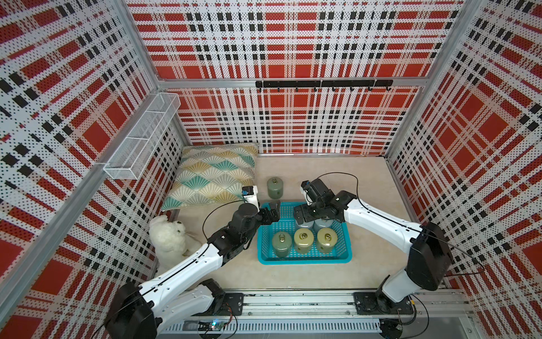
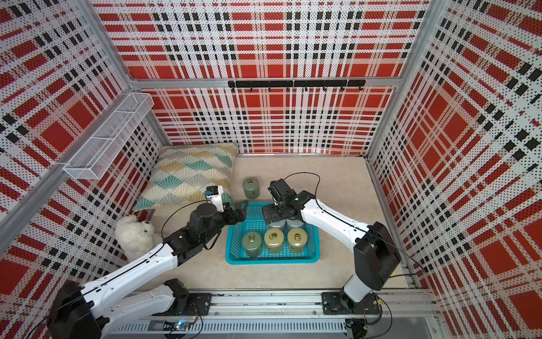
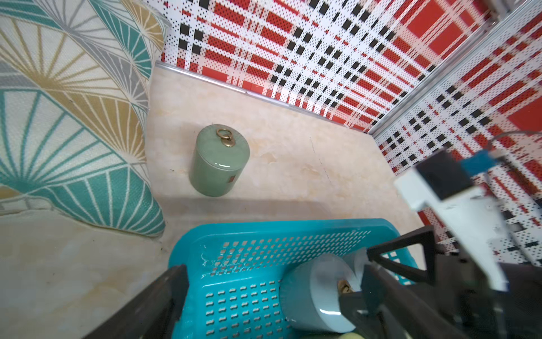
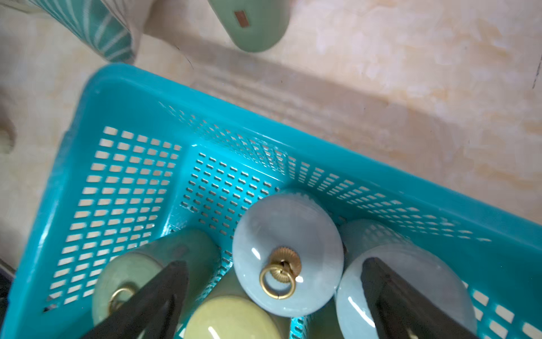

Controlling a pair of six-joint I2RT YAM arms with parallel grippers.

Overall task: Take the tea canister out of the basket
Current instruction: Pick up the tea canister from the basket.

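Observation:
The turquoise basket (image 1: 305, 259) (image 2: 272, 260) stands mid-table and holds several tea canisters with brass ring knobs. A green one (image 1: 281, 243) and two yellow ones (image 1: 303, 240) fill its near row. Two pale blue ones (image 4: 287, 234) (image 4: 416, 264) stand in the far row. My right gripper (image 1: 301, 215) (image 4: 278, 296) hangs open just above the far row. Its fingers straddle the left pale blue canister (image 3: 316, 293) without touching it. My left gripper (image 1: 272, 212) (image 3: 264, 305) is open and empty over the basket's far left corner.
A green canister (image 1: 274, 187) (image 3: 220, 161) stands on the table just behind the basket. A patterned cushion (image 1: 211, 176) lies at the back left and a white plush toy (image 1: 170, 237) by the left wall. A white wire rack (image 1: 140, 138) hangs on that wall.

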